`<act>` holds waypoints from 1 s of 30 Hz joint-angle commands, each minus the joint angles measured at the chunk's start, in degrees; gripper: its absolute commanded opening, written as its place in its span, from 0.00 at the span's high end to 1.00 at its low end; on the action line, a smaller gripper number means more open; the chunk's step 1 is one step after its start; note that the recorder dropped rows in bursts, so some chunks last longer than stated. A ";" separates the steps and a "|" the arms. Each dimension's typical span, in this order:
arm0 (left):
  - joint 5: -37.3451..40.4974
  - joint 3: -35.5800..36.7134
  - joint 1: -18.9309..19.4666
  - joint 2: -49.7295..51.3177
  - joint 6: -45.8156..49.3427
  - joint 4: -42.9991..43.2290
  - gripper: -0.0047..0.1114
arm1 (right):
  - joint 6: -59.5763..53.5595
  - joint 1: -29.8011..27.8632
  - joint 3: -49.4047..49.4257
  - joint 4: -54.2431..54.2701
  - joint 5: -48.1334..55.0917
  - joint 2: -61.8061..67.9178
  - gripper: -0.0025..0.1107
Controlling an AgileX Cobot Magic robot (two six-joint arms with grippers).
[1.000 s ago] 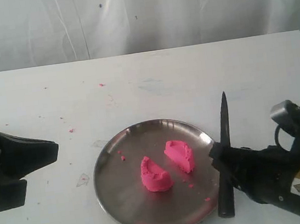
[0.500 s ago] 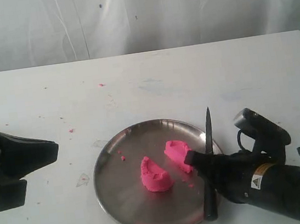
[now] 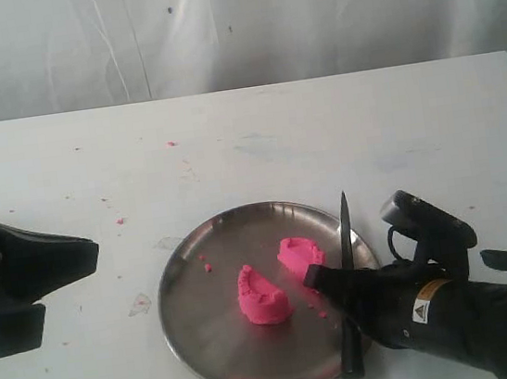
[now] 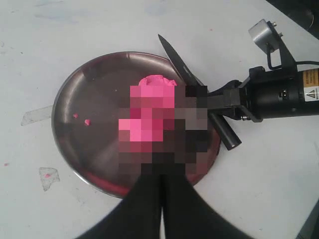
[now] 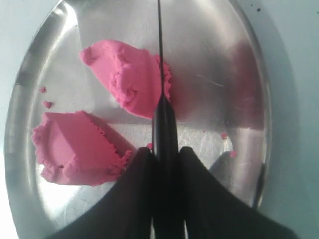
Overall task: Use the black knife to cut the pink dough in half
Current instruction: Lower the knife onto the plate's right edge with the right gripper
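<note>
Pink dough [image 3: 263, 296] is lying as two half-round pieces on the steel plate [image 3: 202, 332]. One piece is sitting at about plate centre, the other [image 3: 298, 256] toward 1 o'clock of it, with a narrow gap between them. Right jaws are clamping the black knife [image 3: 344, 229] by the handle. The blade tip is pointing to 12 o'clock, and the knife is crossing the plate's 3 o'clock side with the handle butt reaching the rim near 5 o'clock. In the right wrist view the blade is running along the outer edge of the 1 o'clock piece; touching or just above it, cannot tell. Left jaws are sitting pressed together with nothing between them, over the table [image 3: 385, 125] at 9 o'clock of the plate, apart from it. Tiny pink crumbs [image 3: 207, 267] are sitting on the plate around 10 o'clock, and more are lying on the table toward 11 o'clock.
</note>
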 commanded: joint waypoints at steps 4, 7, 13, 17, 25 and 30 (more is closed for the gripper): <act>0.31 0.35 -0.13 -0.37 -0.03 -0.88 0.96 | -0.70 -0.15 -0.13 -0.41 -1.07 0.46 0.98; 0.31 0.35 -0.13 -0.37 -0.03 -0.88 0.96 | -0.68 -0.15 -1.19 -0.41 -0.96 2.33 0.98; 0.31 0.35 -0.13 -0.37 -0.03 -0.88 0.96 | -0.58 -0.15 -3.11 -0.67 -0.58 3.74 0.98; 0.31 0.35 -0.13 -0.37 -0.03 -0.88 0.96 | -0.58 -0.15 -3.09 -0.67 0.39 4.13 0.98; 0.31 0.35 -0.13 -0.37 -0.03 -0.88 0.96 | -0.58 -0.15 -3.09 -0.67 1.38 4.12 0.98; 0.31 0.35 -0.13 -0.37 -0.03 -0.88 0.96 | -0.58 -0.15 -3.09 -0.67 2.42 4.12 0.89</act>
